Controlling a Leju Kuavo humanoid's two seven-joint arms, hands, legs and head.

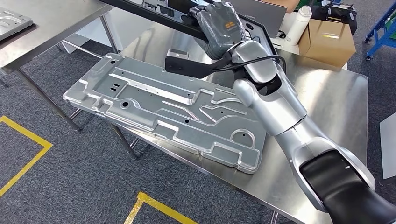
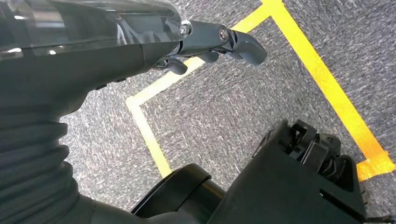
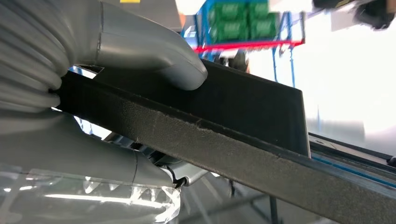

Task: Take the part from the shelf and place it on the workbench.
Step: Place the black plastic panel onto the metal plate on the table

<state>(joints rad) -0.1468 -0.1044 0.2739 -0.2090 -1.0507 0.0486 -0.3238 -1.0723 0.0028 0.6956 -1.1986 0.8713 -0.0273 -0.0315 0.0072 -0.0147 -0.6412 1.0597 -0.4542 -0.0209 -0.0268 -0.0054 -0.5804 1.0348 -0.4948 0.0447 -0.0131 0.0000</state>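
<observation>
the right hand (image 1: 219, 25) grips a black tray (image 1: 177, 16) above the workbench (image 1: 327, 98). a stamped metal part (image 1: 163, 109) lies on the bench. the left hand (image 2: 219, 44) hangs with fingers loosely curled, holding nothing.

Silver stamped panel (image 1: 163, 109) on shiny steel workbench (image 1: 327, 93); black part (image 1: 154, 11) beyond panel, under dark grey right hand (image 1: 219, 25). Grey speckled carpet (image 1: 70, 172) with yellow tape lines (image 1: 28, 135) beside workbench.

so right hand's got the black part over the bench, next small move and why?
Probably lower the black part onto bare workbench beyond the stamped metal panel, then let go. The right hand grips its long edge, thumb clamped over the edge, and the part is still well above the steel.
</observation>
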